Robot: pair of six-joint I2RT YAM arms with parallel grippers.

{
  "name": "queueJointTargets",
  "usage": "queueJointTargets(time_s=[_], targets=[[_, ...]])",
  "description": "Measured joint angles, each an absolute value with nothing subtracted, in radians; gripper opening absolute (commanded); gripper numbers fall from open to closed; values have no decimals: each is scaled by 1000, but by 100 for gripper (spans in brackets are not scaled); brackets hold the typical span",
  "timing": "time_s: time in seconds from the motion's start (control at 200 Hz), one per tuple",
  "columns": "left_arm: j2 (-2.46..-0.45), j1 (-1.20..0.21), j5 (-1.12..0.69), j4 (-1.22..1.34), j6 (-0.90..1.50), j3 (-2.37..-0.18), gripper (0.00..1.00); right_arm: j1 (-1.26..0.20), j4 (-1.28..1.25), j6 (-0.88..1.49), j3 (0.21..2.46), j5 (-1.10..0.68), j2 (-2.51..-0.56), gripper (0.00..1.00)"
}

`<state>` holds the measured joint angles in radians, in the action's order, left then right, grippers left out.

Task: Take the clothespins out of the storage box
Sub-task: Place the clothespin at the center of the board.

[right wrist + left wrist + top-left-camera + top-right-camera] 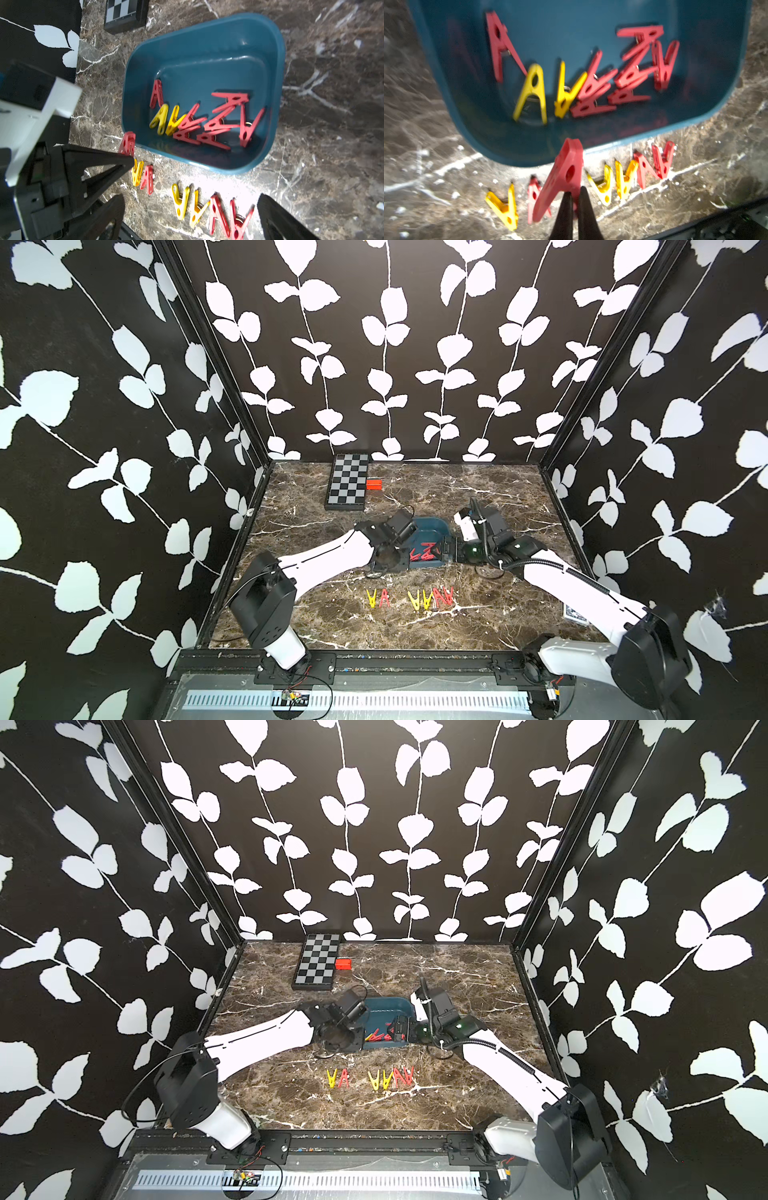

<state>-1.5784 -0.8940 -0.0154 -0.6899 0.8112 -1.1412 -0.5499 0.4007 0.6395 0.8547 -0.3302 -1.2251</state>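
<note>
- Row of clothespins: six set out on the marble table, lower ctr in both top views. A yellow + red pair, a gap, then two yellow + two red, legs mostly up-frame. I read these as the share already done.
- left gripper: fingers pressed together, pinching the held red pin by its leg end. In left wrist view the pin's long axis runs up-frame away from the fingertips w/ a slight tilt, nose toward the box. It hangs at the box's near rim, row side, so the row lies lower-frame of it. Setting it down prob. means lowering toward the row. Which slot it is over: cannot tell.
- right gripper: jaws spread wide, holding nothing. In both top views it sits at the box's right edge.
- storage box: teal, ctr frame btwn the two wrists. Remaining pins are spread across its near half: two yellow, rest red, several overlapping, long axes mixed. Right gripper is free, unlike the left, so I judge it better placed to reach in.
- Far, upper ctr: checkered board w/ red block just beside its right edge, well apart from the work.
</note>
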Motion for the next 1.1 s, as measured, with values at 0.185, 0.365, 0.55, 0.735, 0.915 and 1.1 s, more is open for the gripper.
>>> queueJointTargets(time_s=[0.185,0.365,0.55,0.735,0.915,1.1], targets=[[-1515,-986,-13,-609,953,-1006,3,-559,400,646,808,-334,-1153,99],[-1506,-1066,-2,-551,1046,-944,4,-574,401,649,773,-334,-1105,99],[-1526,-1101,1,-507,1101,-921,3,-589,402,651,762,-332,-1093,99],[-1578,-1105,1,-497,1124,-908,3,-601,403,652,750,-326,-1074,99],[-1605,-1105,3,-496,1134,-908,3,-603,406,655,740,-322,-1065,99],[-1640,-1105,-2,-491,1134,-908,4,-607,410,655,739,-314,-1065,99]])
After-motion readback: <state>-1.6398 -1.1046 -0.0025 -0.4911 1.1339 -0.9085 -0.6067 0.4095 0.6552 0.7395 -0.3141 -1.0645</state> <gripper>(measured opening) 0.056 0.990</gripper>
